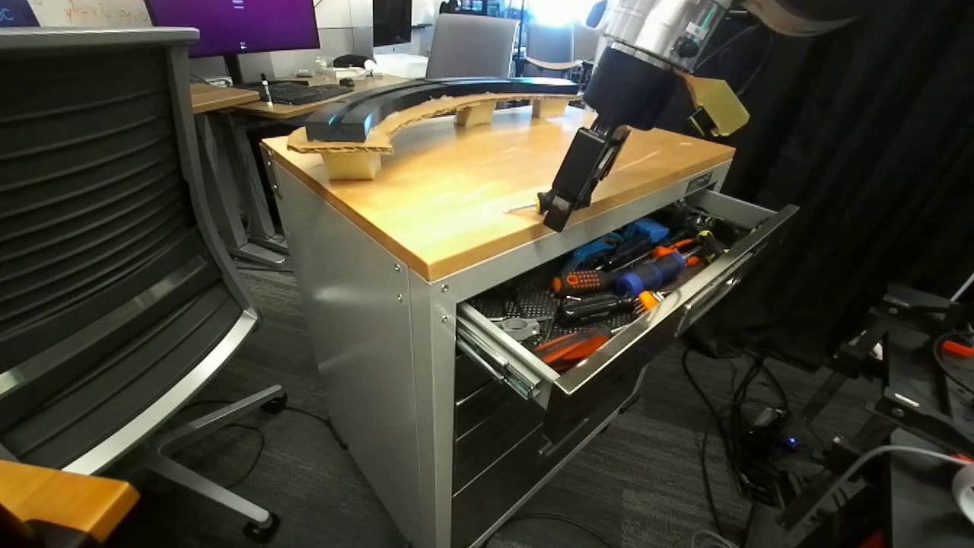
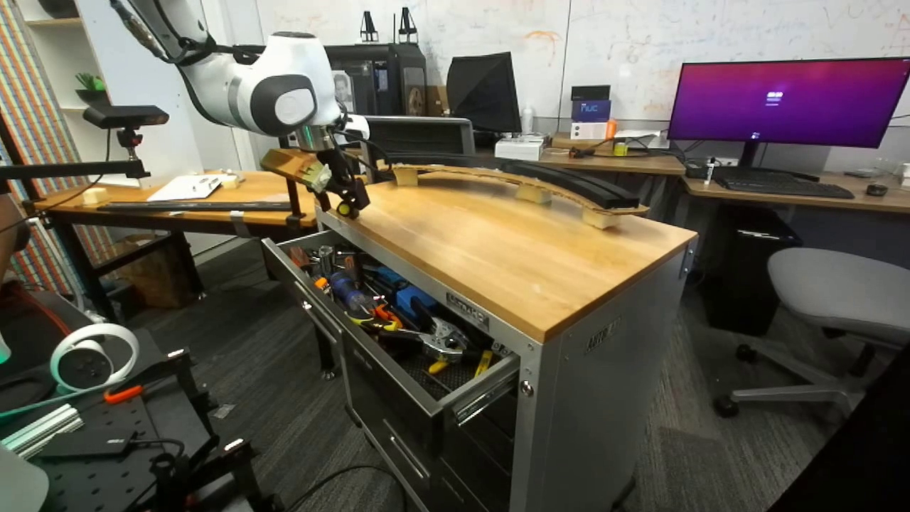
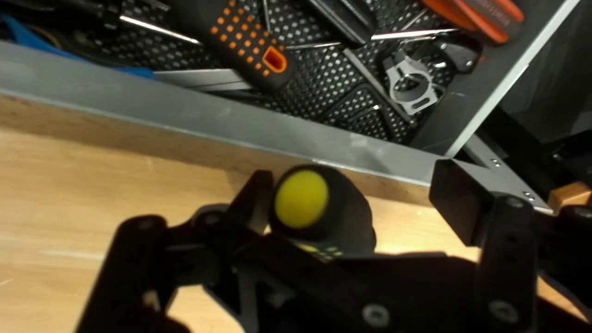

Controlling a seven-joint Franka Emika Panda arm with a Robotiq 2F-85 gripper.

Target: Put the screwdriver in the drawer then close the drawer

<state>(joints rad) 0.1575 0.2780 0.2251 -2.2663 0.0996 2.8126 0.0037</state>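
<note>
The screwdriver (image 3: 337, 208) has a stubby black handle with a yellow end cap, large between the fingers in the wrist view. It lies on the wooden cabinet top near the front edge; its thin shaft shows in an exterior view (image 1: 525, 207), and its yellow end in an exterior view (image 2: 346, 209). My gripper (image 3: 358, 199) is open around the handle. One finger is close beside the handle; the other stands apart with a clear gap. The gripper also shows in both exterior views (image 1: 561, 213) (image 2: 357, 199). The drawer (image 1: 624, 339) is pulled open below the top's edge, also in an exterior view (image 2: 391, 384).
The drawer holds several tools, including an orange-dotted black handle (image 3: 249, 41), a blue handle (image 1: 656, 274) and orange-handled pliers (image 1: 574, 346). A curved black piece on cardboard and foam blocks (image 1: 426, 99) stands along the back of the cabinet top. An office chair (image 1: 99, 228) stands beside the cabinet.
</note>
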